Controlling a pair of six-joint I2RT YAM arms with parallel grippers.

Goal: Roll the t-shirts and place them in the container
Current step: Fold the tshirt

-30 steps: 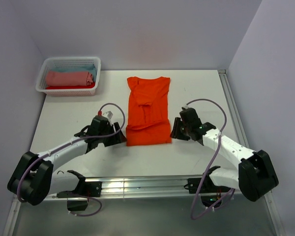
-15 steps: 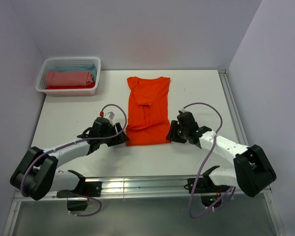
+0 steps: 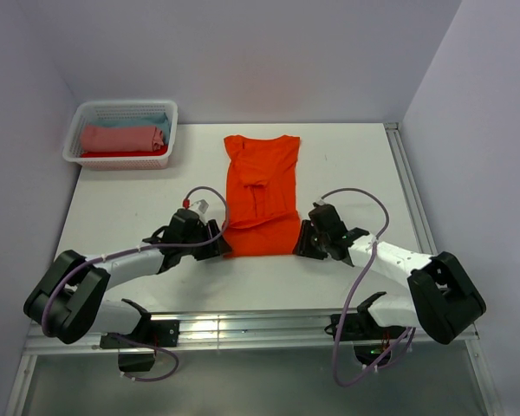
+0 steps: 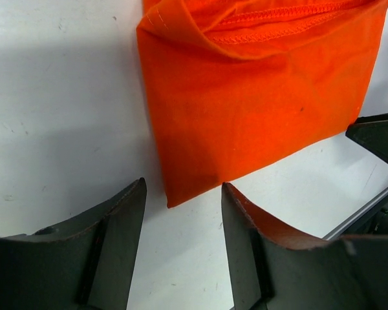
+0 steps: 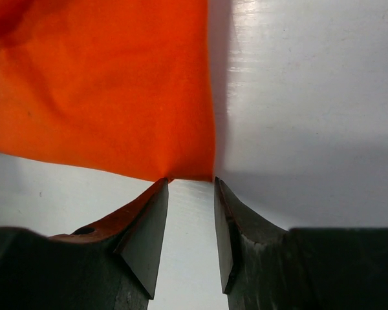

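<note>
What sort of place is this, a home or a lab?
Probably a lab test cell: a white table boxed in by plain pale walls, left arm and right arm bolted to a metal rail, plus an orange t-shirt and a basket of rolled cloth.

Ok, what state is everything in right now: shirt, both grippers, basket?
orange t-shirt: folded narrow, lying flat, not yet rolled.
left gripper: open, jaws either side of the shirt's near left corner, not closed on it.
right gripper: open, tips at the near right corner, not closed on it.
basket: upright, holding rolled cloth.
salmon-pink roll: rolled, lying on top in the basket.
</note>
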